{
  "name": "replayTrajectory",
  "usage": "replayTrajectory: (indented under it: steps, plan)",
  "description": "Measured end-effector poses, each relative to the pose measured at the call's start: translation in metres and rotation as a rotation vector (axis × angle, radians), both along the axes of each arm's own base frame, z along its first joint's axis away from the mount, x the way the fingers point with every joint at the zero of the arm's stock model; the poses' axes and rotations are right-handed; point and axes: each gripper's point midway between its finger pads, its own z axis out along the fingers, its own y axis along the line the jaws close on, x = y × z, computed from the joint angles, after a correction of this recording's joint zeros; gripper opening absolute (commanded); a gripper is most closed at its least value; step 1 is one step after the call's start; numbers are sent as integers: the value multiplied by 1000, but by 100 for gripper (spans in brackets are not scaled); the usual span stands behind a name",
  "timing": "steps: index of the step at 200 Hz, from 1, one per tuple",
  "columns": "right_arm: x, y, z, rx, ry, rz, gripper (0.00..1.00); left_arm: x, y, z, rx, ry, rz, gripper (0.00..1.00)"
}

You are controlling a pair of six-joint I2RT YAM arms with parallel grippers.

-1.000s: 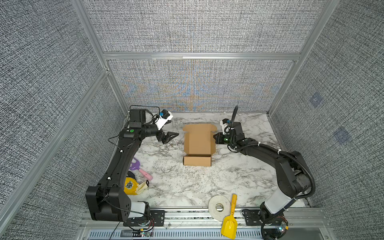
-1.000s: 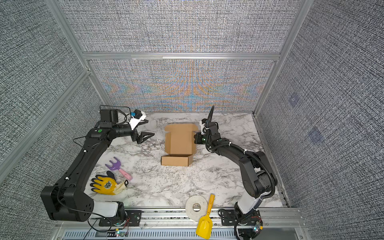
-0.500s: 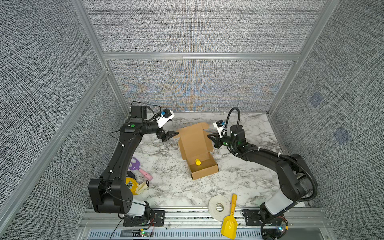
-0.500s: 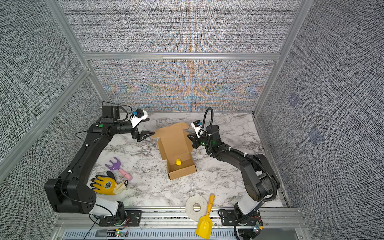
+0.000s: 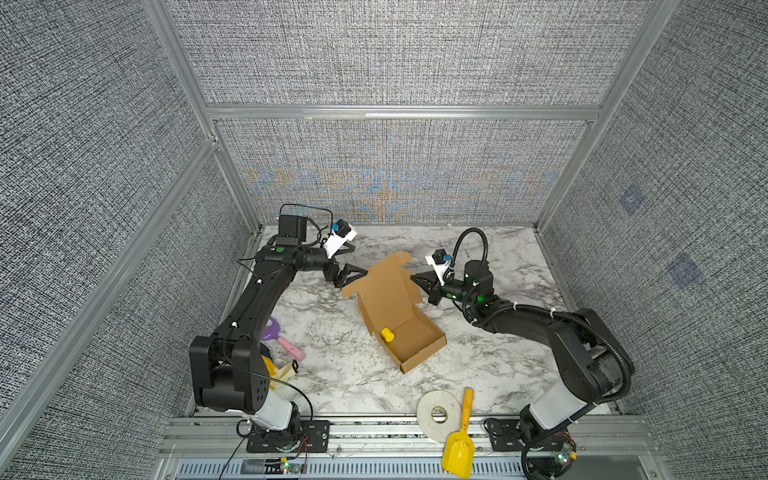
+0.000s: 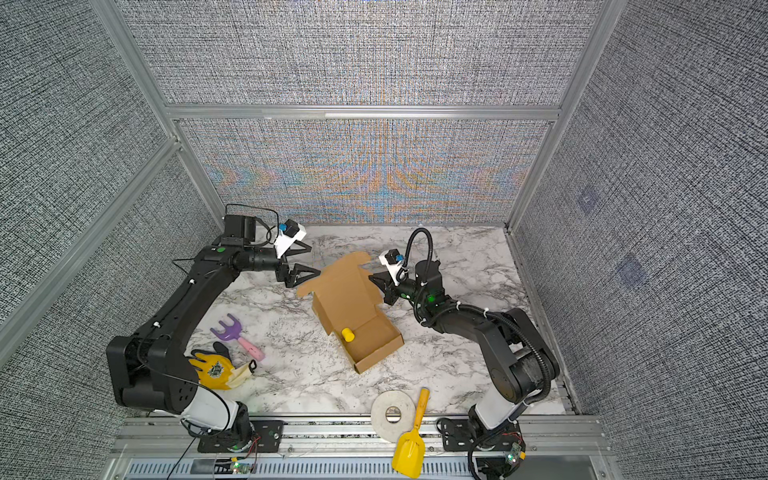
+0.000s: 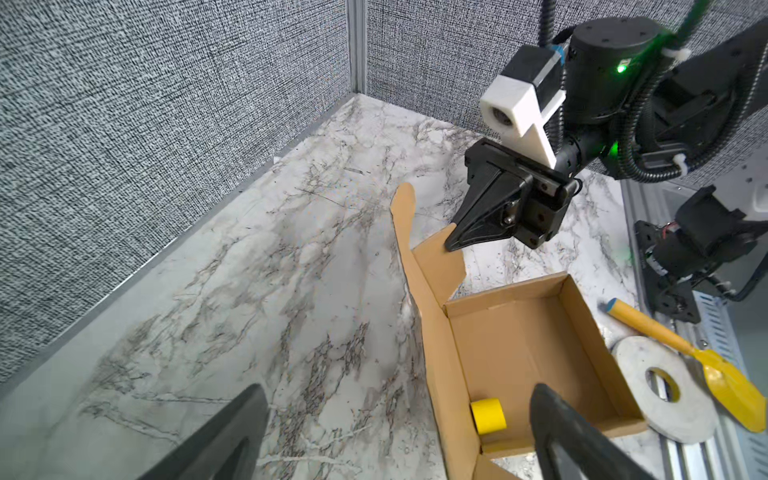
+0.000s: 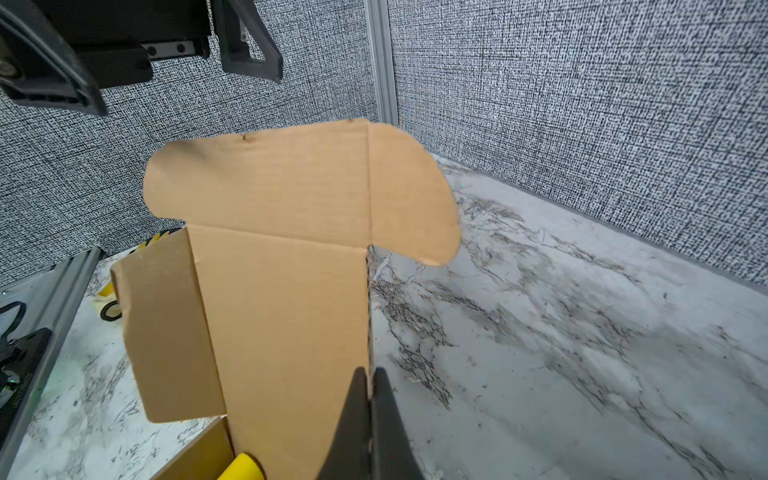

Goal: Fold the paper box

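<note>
Right pincer (image 5: 412,277) clenched on the raised lid edge of the brown paper box (image 5: 390,299); left pincer (image 5: 360,260) released beside it.

No legible txt, nos. or brand names showed in any view. Yellow glove (image 6: 214,369) bore a small printed emblem, too blurred to read.

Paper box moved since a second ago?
Yes. The paper box has swung askew, its near corner now closer to the white tape roll; its lid is lifted, pinched by the shut right claw.
</note>
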Motion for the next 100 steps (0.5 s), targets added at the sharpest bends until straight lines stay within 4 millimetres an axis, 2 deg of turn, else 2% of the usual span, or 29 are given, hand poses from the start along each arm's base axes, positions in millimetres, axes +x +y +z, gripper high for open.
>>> replayTrajectory:
  steps: [31, 60, 100]
  plan:
    - [-6, 1, 3, 2, -35, 2, 0, -10, -12, -13, 0, 88, 5, 92]
    - [-9, -1, 3, 5, -51, 0, 0, -12, -14, -20, -10, 138, 18, 68]
    - [-12, -1, 4, 7, -77, -11, 0, -14, -16, -16, -26, 155, 33, 50]
